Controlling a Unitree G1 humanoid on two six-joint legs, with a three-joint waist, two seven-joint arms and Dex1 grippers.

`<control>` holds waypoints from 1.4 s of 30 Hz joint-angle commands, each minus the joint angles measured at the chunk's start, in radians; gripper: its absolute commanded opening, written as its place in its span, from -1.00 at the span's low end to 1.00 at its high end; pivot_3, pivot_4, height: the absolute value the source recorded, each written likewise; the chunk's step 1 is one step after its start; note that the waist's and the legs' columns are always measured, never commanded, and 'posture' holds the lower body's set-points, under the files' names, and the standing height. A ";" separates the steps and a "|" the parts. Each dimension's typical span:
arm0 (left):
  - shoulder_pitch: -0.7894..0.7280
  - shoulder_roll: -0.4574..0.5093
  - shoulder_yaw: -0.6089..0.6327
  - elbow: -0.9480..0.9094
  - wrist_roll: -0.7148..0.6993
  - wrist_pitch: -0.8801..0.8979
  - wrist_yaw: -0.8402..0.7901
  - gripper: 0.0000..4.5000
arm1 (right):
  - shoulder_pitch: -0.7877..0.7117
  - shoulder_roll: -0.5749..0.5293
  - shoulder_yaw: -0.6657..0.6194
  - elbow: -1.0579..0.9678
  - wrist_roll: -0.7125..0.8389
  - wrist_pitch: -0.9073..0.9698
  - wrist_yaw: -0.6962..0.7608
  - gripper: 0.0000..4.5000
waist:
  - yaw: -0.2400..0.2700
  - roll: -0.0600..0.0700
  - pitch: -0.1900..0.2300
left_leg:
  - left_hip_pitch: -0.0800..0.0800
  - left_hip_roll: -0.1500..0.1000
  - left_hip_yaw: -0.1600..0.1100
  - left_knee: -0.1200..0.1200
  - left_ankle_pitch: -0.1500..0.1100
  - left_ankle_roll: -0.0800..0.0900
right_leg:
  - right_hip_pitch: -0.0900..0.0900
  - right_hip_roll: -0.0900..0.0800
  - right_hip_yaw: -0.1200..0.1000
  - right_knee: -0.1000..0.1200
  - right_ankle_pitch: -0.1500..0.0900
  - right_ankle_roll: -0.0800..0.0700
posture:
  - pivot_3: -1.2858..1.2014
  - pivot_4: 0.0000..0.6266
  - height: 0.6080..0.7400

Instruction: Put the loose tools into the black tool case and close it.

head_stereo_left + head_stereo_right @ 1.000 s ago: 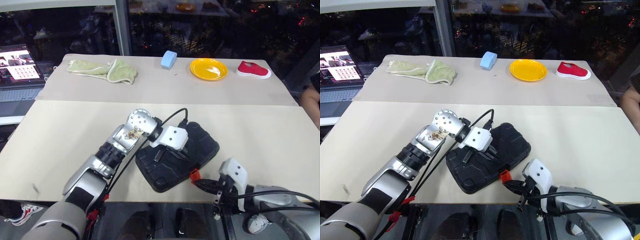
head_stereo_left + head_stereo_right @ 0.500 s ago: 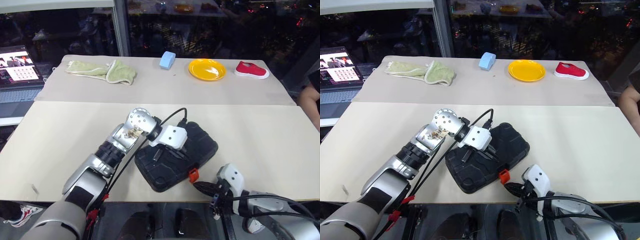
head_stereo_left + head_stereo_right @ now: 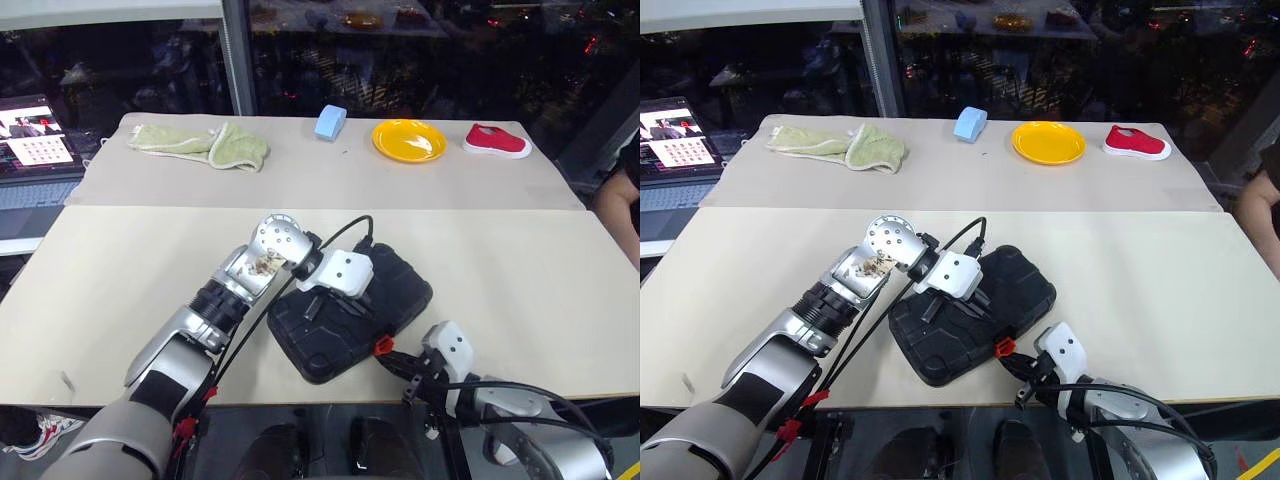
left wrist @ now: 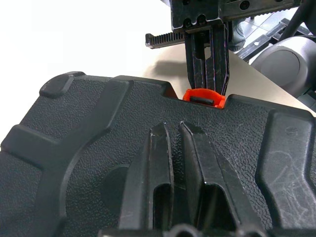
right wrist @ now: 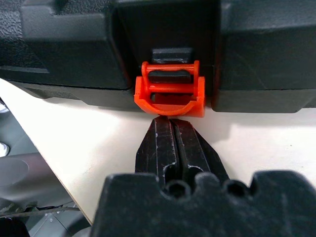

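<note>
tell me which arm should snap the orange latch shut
Right. The right gripper is shut, its tips right at the orange latch; the left gripper rests on the case lid, likely steadying it.

Black tool case [image 3: 350, 315] lies shut and flat (ribbed shell up) near the table's near edge; its orange latch [image 5: 170, 95] faces the near side.

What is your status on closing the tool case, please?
Left claw shut, pressing on the tool case lid. Right claw shut, tips at the orange latch. Case lid down. Nothing in the way.
</note>
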 commanded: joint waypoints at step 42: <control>0.021 -0.004 -0.049 0.080 0.100 -0.059 0.004 -0.78 | 0.066 -0.115 -0.097 -0.102 0.046 0.065 0.001 -1.00 | 0.026 0.003 -0.002 | -0.011 -0.001 -0.003 0.000 -0.001 0.001 | -0.010 -0.001 -0.005 -0.003 0.002 -0.002 | 0.03 -0.52 0.88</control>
